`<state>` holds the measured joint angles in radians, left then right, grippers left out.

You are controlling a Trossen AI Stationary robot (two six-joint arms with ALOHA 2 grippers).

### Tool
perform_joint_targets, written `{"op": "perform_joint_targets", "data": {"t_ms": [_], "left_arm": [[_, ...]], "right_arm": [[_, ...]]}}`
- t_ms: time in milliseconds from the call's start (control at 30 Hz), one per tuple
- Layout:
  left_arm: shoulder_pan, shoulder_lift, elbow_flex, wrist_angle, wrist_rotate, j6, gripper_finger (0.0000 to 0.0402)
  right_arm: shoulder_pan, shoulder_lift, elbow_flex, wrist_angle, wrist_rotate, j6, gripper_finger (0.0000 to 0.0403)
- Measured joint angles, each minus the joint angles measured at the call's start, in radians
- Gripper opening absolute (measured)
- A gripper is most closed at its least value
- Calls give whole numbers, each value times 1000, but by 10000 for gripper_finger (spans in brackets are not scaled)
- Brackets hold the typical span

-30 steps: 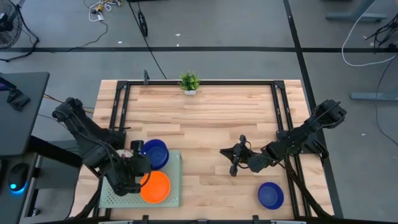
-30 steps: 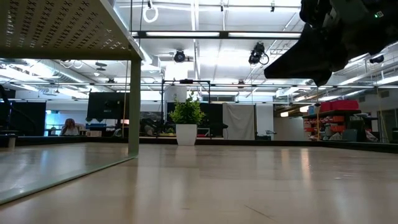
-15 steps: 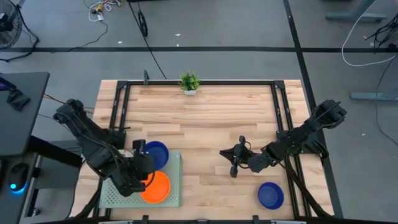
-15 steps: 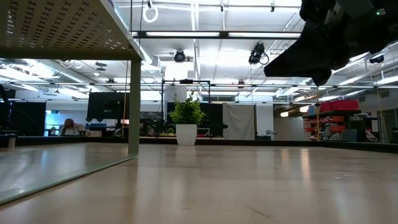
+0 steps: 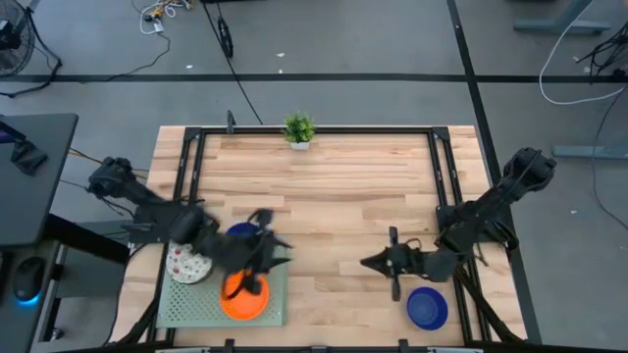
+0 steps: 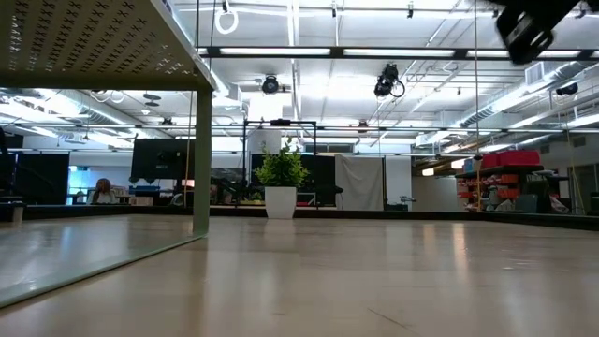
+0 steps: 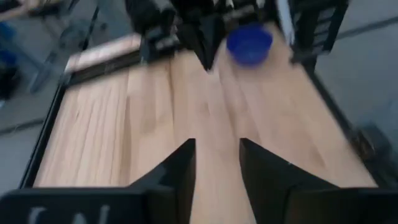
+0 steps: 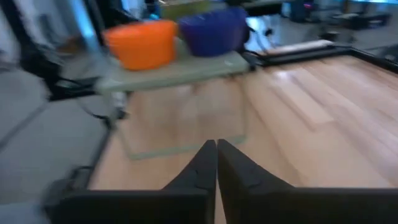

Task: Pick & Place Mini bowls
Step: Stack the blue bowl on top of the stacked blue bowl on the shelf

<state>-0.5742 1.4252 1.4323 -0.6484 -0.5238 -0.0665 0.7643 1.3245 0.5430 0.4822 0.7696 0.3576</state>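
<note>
Resting near the table's edge, the blue bowl (image 5: 427, 307) looks light, rigid, slick; its rim suits pinching. Right gripper (image 5: 393, 263) is closed, empty; left gripper (image 7: 216, 163) is parted, empty.

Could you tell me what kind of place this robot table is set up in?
Probably a robotics lab or workshop: the low view shows an open hall with ceiling strip lights and red storage shelving, and the high view shows cables on a grey floor around the wooden table.
</note>
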Motion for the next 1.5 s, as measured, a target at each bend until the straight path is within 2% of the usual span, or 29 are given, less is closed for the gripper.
{"op": "perform_joint_targets", "data": {"t_ms": [100, 233, 367, 467, 667, 800, 1033, 1167, 1300, 1500], "left_arm": [[140, 31, 0, 141, 160, 131, 104], [330, 110, 0, 309, 377, 241, 79], [484, 231, 0, 460, 608, 260, 62], [554, 326, 0, 552, 704, 255, 50], [608, 466, 0, 683, 716, 253, 14], [638, 514, -17, 803, 721, 225, 6], [710, 501, -328, 1316, 744, 90, 8], [728, 477, -485, 1522, 795, 45, 4], [717, 397, -597, 1540, 801, 44, 9], [668, 225, -719, 1534, 791, 35, 8]], "right_arm": [[59, -33, 1, 9, 0, 0, 5], [113, -31, 2, 31, 0, 5, 6], [146, -15, 2, 18, 0, 29, 2], [167, -3, 2, 11, 0, 61, 2], [189, 21, 29, -68, 8, 147, 1], [192, 64, 134, -295, 8, 253, 1], [222, 194, 337, -670, -13, 463, 0], [222, 240, 385, -748, -117, 575, 0], [216, 265, 386, -820, -273, 709, 0], [214, 268, 404, -1039, -444, 858, 0]]}}
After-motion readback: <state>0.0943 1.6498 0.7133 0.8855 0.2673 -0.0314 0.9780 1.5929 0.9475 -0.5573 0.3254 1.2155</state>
